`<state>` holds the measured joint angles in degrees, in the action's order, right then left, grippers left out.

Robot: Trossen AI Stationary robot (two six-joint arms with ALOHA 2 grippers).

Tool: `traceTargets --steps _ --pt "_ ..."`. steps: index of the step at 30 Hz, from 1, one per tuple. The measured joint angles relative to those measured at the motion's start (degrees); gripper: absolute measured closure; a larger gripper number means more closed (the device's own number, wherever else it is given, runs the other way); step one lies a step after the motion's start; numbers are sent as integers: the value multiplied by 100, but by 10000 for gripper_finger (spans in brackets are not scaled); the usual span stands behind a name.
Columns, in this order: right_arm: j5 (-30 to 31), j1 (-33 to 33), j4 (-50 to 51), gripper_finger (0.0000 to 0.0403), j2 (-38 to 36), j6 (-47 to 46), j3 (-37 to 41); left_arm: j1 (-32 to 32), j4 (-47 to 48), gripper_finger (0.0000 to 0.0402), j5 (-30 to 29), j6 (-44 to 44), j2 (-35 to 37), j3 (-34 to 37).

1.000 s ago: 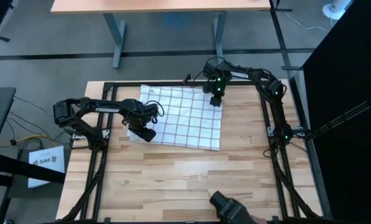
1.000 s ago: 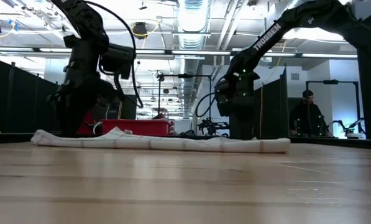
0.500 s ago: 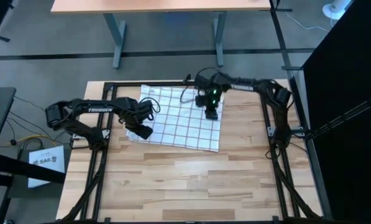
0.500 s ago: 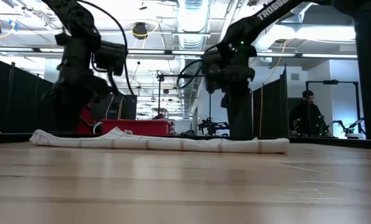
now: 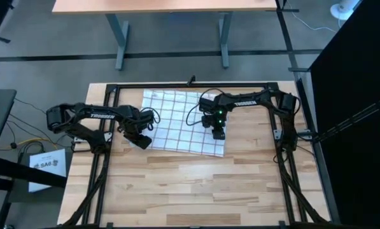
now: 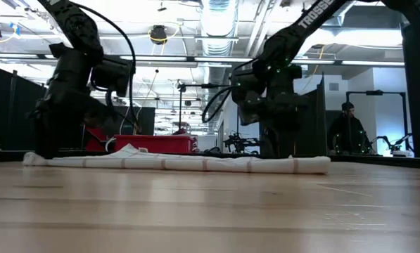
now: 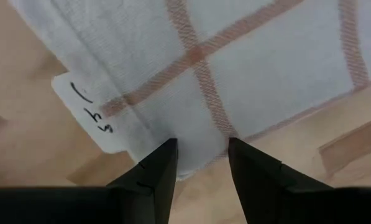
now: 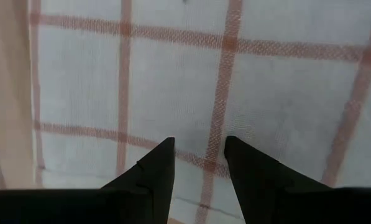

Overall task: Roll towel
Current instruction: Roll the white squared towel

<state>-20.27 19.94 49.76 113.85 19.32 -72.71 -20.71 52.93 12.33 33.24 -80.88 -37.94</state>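
The towel (image 5: 184, 122) lay flat and unrolled on the far half of the tabletop (image 5: 190, 191), its near edge running slightly askew. The left tool (image 5: 140, 139) sat low at the towel's near-left corner, its 2 fingers (image 7: 154, 177) spread a little with the corner's hem and a small white tag (image 7: 89, 112) just ahead of them, pinching nothing. The right tool (image 5: 218, 132) hung over the towel's near-right part, its fingers (image 8: 154, 171) likewise parted above the checked cloth and holding nothing.

The main risk, as I judged it, was an uneven start: the 2 tools stood at different spots along the near edge, so if 1 caught the hem and the other only skimmed it, the roll would likely go cone-shaped or drag the thin cloth sideways. The left fingers could also have closed on the tag alone, or scraped the wood and missed the fabric. A thin towel would tend to bunch rather than turn over cleanly.

The tabletop was pale planked wood inside a dark metal frame (image 5: 196, 84). Beyond it stood a red case (image 6: 157, 144), dark partitions, ceiling ducts and lights, and a person (image 6: 347, 130) at the far right.
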Motion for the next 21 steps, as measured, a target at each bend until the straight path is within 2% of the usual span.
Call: traceTargets --steps 4,10,17,21 --pt "-38 -177 -11 269 -7 -16 121 306 -27 270 27 314 0 41" --pt "-23 -340 -42 269 -5 178 233 963 -371 270 392 1160 0 41" --pt "-4 -332 86 269 -73 507 258 1839 -1171 270 697 2220 0 41" --pt "105 -271 103 269 -317 605 307 2075 -1650 270 709 2390 11 38"
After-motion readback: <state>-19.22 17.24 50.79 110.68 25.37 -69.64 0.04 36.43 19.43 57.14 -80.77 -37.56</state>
